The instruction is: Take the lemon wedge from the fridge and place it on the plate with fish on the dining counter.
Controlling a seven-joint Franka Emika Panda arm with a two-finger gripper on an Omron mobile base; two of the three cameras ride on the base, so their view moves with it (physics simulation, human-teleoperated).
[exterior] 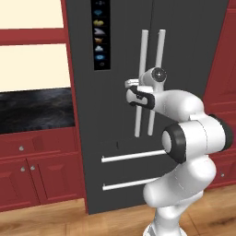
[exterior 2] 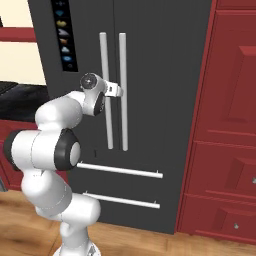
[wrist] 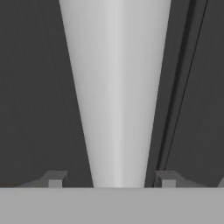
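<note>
With the silver bar handle (wrist: pixel 116 92) standing squarely between its two dark fingertips, my end effector (wrist: pixel 109 179) is parted around the bar, one tip on either side and a sliver of gap showing on each, so I read it as open about the handle, not yet clamped on it. I have it there because the fridge (exterior: pixel 115 161) is shut, and nothing comes out until a door swings. From the hand camera the bar fans wide toward the top, which tells me the hand is close against it and looking along its length; the dark door face lies just behind, and the seam between the two doors runs off to one side. In the left base view the end effector (exterior: pixel 133 94) meets the nearer of the two long handles part-way down its length, where I judge a pull should have decent leverage about the hinge. The arm's forearm is folded back toward the base, and I judge that leaves room to draw the door outward. Below sit the two drawer pulls (exterior: pixel 133 156), untouched. The icon panel (exterior: pixel 100 34) runs down the upper door. Off to the side a black marbled bench (exterior: pixel 37 108) sits over red cabinets (exterior: pixel 32 175). The lemon wedge I take to be behind these closed doors; I cannot see it, nor the plate with fish.
</note>
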